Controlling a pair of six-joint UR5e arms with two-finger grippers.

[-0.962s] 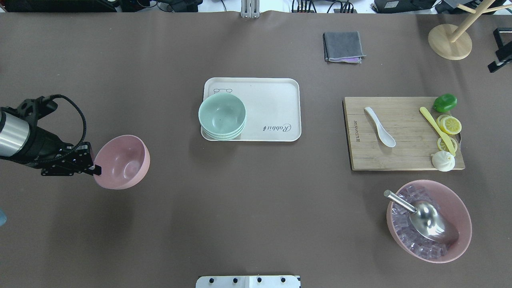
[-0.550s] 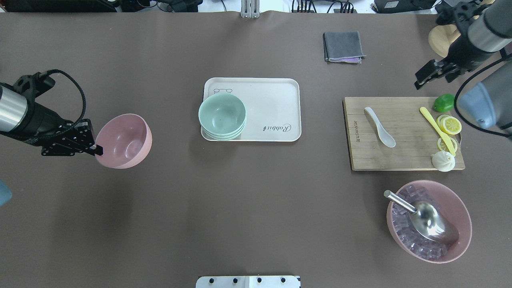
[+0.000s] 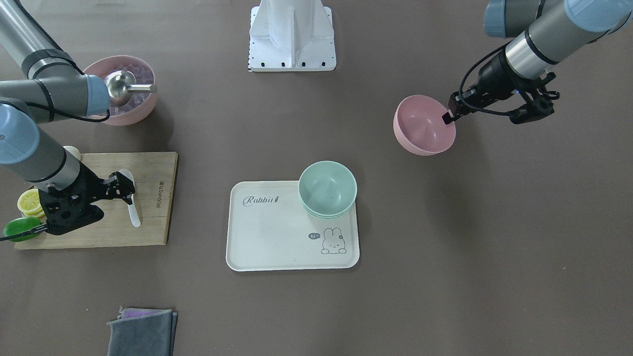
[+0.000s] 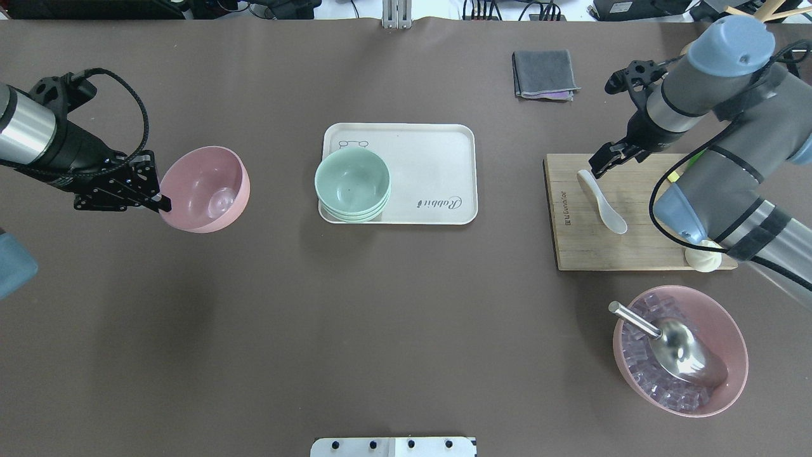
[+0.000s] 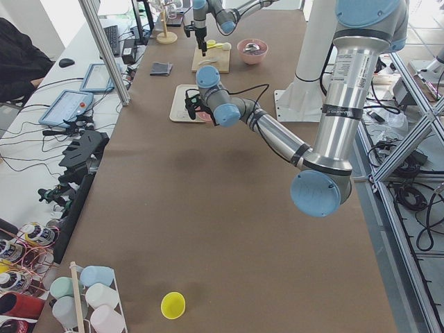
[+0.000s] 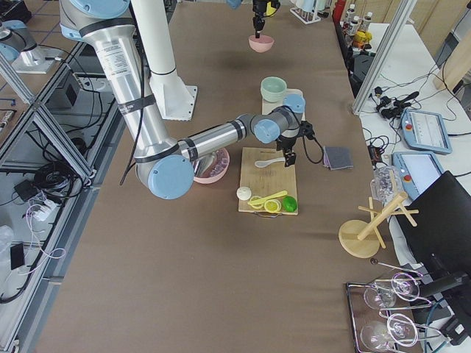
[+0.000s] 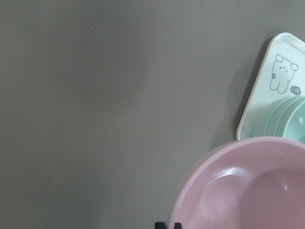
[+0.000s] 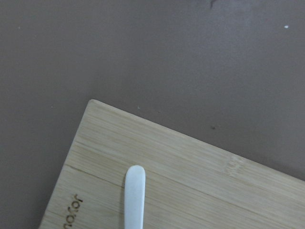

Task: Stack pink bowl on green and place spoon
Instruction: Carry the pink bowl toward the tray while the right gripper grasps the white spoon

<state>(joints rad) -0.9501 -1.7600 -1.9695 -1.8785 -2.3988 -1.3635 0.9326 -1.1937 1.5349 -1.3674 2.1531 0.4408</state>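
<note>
My left gripper (image 4: 158, 202) is shut on the near-left rim of the pink bowl (image 4: 204, 189) and holds it above the table, left of the tray (image 4: 431, 165). The stack of green bowls (image 4: 352, 184) sits at the tray's left end. The left wrist view shows the pink bowl (image 7: 248, 186) below the green bowls (image 7: 286, 119). The white spoon (image 4: 601, 200) lies on the wooden cutting board (image 4: 583, 247). My right gripper (image 4: 602, 162) is open and hovers over the spoon's handle end (image 8: 134, 195).
A pink bowl of ice cubes with a metal scoop (image 4: 680, 349) stands near the front right. A bun (image 4: 702, 255), lemon slices (image 3: 29, 201) and a lime (image 3: 20, 228) are at the board's right end. A grey cloth (image 4: 544, 73) lies at the back.
My left gripper has carried the pink bowl away from the robot and a little right, toward the tray. My right arm has come into view and moved down-left over the spoon's handle.
</note>
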